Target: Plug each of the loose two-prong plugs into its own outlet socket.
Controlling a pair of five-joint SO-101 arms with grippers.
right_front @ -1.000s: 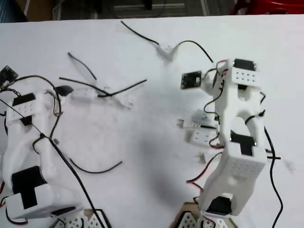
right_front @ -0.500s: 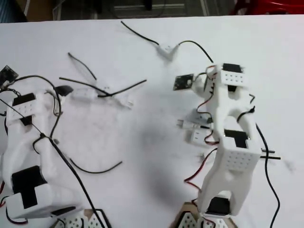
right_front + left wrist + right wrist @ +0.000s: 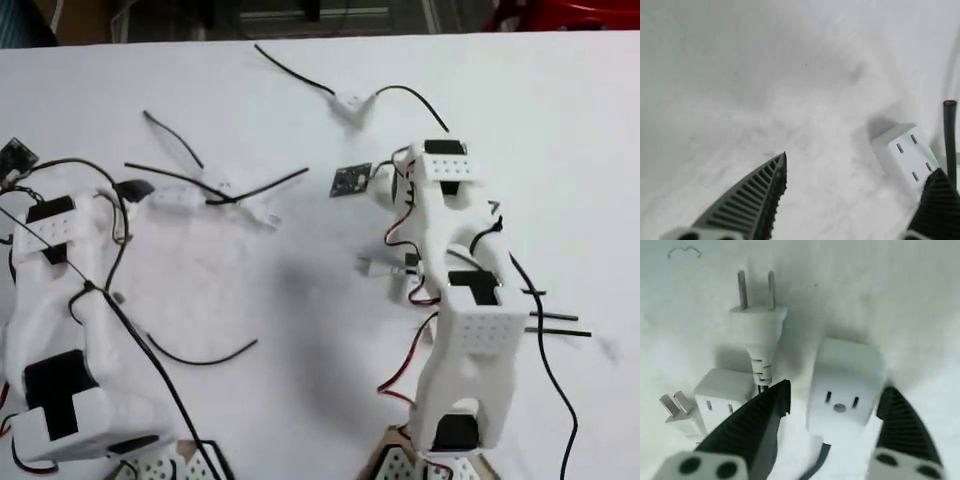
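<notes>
The right gripper (image 3: 836,388) hangs released over the white desk (image 3: 900,285), its jaws spread on either side of a white outlet socket (image 3: 845,372). A loose two-prong plug (image 3: 757,322) lies just beside that socket, prongs pointing away from the gripper. The left gripper (image 3: 861,165), also released, hovers near another socket block (image 3: 903,152).

high: fixed overhead, looks down on whole tabletop (image 3: 300,90) | left wrist: close, down past left tool (image 3: 860,165) | right wrist: close, past right tool (image 3: 837,387) onto plug (image 3: 757,322), shared with high
</notes>
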